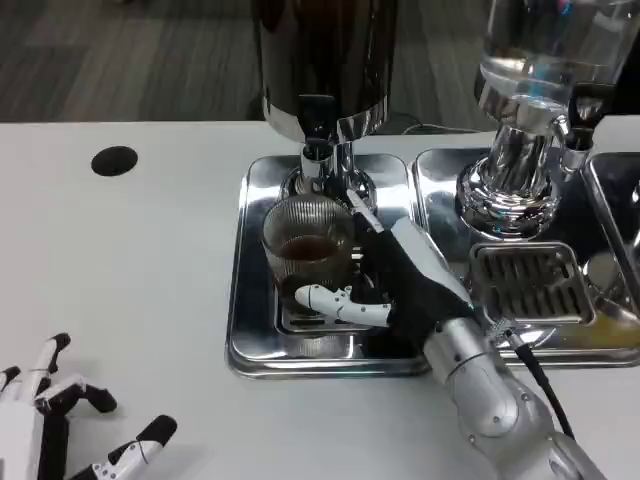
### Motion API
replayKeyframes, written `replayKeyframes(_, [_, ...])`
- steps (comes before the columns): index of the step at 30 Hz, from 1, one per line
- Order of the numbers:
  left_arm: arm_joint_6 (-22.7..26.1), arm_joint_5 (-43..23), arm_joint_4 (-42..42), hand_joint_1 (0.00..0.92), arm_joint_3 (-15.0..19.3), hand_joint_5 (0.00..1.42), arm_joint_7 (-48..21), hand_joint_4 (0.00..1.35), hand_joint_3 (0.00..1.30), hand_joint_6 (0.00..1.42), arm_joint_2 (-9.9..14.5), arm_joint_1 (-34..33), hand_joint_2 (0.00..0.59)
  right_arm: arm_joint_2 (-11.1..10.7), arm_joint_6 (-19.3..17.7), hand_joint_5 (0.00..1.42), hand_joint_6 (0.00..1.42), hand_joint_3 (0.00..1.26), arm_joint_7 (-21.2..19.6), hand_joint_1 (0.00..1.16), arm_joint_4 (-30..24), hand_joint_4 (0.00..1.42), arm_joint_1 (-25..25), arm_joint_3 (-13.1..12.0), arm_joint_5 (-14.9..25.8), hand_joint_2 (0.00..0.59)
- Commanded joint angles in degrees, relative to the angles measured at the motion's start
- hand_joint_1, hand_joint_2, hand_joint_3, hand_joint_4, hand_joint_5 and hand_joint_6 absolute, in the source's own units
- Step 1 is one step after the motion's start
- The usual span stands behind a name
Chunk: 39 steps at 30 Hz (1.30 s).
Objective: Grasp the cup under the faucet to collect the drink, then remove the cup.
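Right robot hand (pixel 385 285) is open around your ribbed cup (pixel 307 245) under the faucet (pixel 318 140) at center; left robot hand (pixel 60 415) rests open, lower left.

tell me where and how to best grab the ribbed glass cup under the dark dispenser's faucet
Grip the ribbed glass cup around its side wall, low to mid height, coming from its right. It stands upright on the steel tray with the faucet directly above its open mouth, so a top approach looks blocked. The right hand is in place to wrap it this way.
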Motion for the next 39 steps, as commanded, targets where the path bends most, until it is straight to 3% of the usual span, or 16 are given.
replayKeyframes(1, [-0.2, -0.2, 0.2, 0.000, 0.5, 0.23, 0.9, 0.13, 0.67, 0.16, 0.6, 0.6, 0.112, 0.6, -0.8, 0.17, 0.17, 0.05, -1.5, 0.58, 0.6, 0.17, -0.7, -0.4, -0.1, 0.155])
replayKeyframes(15, [-0.5, -0.7, 0.2, 0.000, 0.8, 0.24, 1.1, 0.13, 0.67, 0.17, 0.3, 1.1, 0.112, 1.3, -0.9, 0.32, 0.25, 0.29, -4.9, 0.67, 2.3, 0.37, -0.9, -0.3, -1.1, 0.166])
replayKeyframes(23, [-1.7, -1.3, 0.5, 0.000, 1.6, 0.24, 1.0, 0.13, 0.67, 0.17, 0.5, 1.2, 0.114, 2.4, -3.3, 0.51, 0.39, 0.51, -11.4, 0.81, 3.3, 0.60, 0.4, -1.2, -1.2, 0.180])
replayKeyframes(27, [-1.9, -1.3, 0.6, 0.000, 1.8, 0.24, 0.7, 0.13, 0.67, 0.17, 0.4, 0.9, 0.114, 2.2, -4.4, 0.56, 0.42, 0.57, -13.0, 0.82, 3.0, 0.67, 1.0, -1.3, -1.3, 0.192])
replayKeyframes(39, [-2.1, -1.1, 1.4, 0.000, 0.5, 0.24, 0.5, 0.13, 0.67, 0.16, -0.2, -1.1, 0.117, -1.5, -4.8, 0.61, 0.44, 0.64, -12.4, 0.83, -7.4, 0.72, 7.1, -4.1, -1.3, 0.192])
